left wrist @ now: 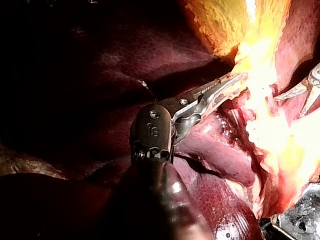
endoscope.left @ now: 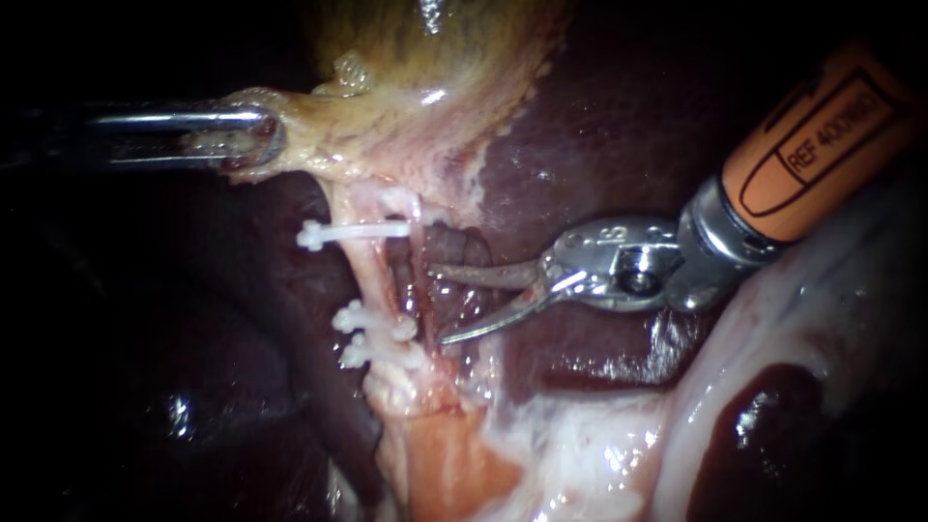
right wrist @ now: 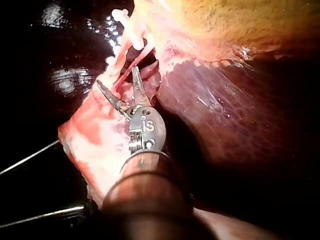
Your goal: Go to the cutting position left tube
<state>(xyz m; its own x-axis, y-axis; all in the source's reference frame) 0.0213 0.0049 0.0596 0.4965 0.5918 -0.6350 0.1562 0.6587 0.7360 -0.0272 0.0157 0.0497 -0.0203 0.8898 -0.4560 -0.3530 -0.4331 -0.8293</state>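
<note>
1. Dark red liver [endoscope.left: 619, 126] fills the background. The yellowish gallbladder [endoscope.left: 435, 58] hangs over it at the top of the endoscope view, and pale, wet tissue lies at the lower right.
2. The left tube [endoscope.left: 362, 275] is a pale pink, glistening strand. It runs down from the base of the gallbladder, left of centre in the endoscope view, towards an orange-pink patch of tissue below.
3. Three white clips cross the tube. The upper clip [endoscope.left: 353, 232] sits alone. The two lower clips [endoscope.left: 375, 322] sit close together, one just beneath the other.
4. The stretch of tube between the upper clip and the lower pair is bare.
5. A darker reddish strand runs just to the right of the tube.
6. The right instrument [endoscope.left: 437, 305] comes in from the right on an orange-sleeved shaft. Its two thin blades are spread in a wide V and grip nothing.
7. The blade tips point at the bare stretch and stop just beside the reddish strand, short of the left tube. Whether they touch tissue cannot be told.
8. In the right wrist view the same instrument [right wrist: 116, 75] shows its blades parted, with the clipped tube just ahead of them.
9. The left instrument [endoscope.left: 261, 140] enters from the left. Its jaws are closed on the edge of the gallbladder, as the left wrist view [left wrist: 232, 82] also shows.
</note>
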